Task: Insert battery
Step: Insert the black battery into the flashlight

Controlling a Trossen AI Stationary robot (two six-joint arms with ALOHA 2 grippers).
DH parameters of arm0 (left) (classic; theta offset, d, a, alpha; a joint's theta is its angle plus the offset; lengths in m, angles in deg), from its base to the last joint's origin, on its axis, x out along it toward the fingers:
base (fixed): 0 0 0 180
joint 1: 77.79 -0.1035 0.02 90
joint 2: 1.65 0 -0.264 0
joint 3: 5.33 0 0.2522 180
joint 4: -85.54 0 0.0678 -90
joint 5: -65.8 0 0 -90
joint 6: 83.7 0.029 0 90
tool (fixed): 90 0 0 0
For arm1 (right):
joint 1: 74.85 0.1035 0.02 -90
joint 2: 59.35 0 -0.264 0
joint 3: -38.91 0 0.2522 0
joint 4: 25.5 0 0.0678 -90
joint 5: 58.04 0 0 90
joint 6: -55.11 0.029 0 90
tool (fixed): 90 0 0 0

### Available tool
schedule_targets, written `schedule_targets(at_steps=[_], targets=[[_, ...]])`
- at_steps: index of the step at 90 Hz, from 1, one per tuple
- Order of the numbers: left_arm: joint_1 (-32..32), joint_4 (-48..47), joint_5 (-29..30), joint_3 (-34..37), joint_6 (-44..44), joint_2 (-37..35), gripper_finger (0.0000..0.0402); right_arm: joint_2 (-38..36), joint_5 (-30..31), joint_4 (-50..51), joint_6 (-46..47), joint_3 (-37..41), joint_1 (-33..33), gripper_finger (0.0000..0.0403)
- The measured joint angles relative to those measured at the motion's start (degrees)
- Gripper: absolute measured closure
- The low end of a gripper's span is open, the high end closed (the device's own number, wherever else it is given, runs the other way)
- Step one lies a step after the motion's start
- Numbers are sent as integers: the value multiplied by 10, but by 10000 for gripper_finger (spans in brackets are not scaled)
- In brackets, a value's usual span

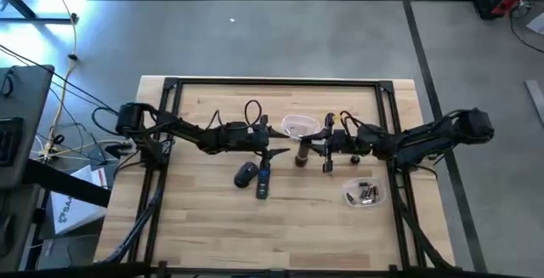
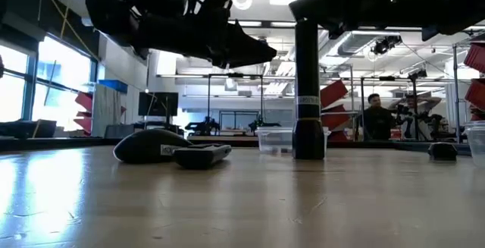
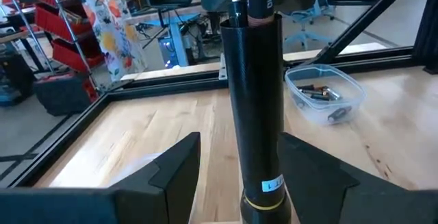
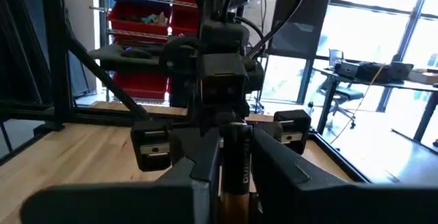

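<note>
Here the clearest writing is on the battery (image 4: 235, 161), a black and copper cell whose side reads "DURAC" before the rest is cut off, seen in both wrist views. It sits at the open mouth of a black flashlight tube (image 3: 254, 114) that stands upright on the pale wooden surface (image 1: 212, 227), and the right pincer (image 4: 229, 176) pinches the cell between its dark fingers directly above that tube. A small white label on the tube, just above a thin yellow ring near its base, is too small to read. The left pincer (image 3: 239, 172) is spread, one finger on each side of the tube's lower body without clearly touching it. In the high view a dark computer mouse (image 1: 246, 173) and a slim black remote control (image 1: 263, 182) lie just beside each other near the left arm; the mouse carries a white sticker in the low view, unreadable. A clear plastic tub of loose batteries (image 1: 365, 195) rests near the right arm, and a second clear tub (image 1: 299, 127) sits behind the tube, its contents hard to make out.
</note>
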Motion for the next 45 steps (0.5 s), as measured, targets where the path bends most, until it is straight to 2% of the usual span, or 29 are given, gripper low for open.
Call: schedule_targets(at_steps=[45], targets=[[0,7,0,0,-5,0,225,-3,0,-2,-2,0,0,350]])
